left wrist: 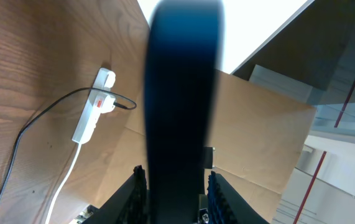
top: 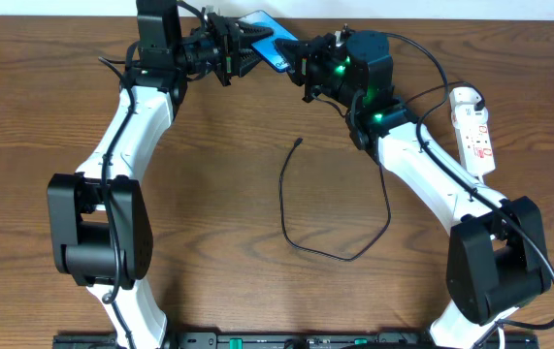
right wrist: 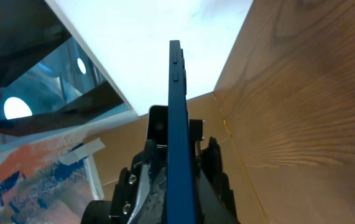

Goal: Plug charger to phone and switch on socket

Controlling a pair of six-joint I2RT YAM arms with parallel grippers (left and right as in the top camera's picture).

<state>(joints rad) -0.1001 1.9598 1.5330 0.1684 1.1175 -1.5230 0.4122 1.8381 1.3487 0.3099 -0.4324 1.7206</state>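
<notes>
The phone (top: 269,39) is held in the air over the middle of the far edge, with both arms meeting there. The left gripper (top: 249,47) is partly open around one end and the right gripper (top: 304,60) is closed on the other. The right wrist view shows the phone edge-on with its side buttons (right wrist: 177,62) up, and fingers (right wrist: 213,171) pressing both faces. The cable (top: 284,204) lies loose on mid-bench, its tip (top: 299,143) well short of the phone and bare. It loops toward the near edge, then passes under the right arm to the adapter (top: 466,97). The socket (top: 474,126) lies along the right edge near the far corner. Its red markings are too small to read. The bench (top: 209,194) is dark wood grain, and a brown board (left wrist: 258,124) stands beyond it.
</notes>
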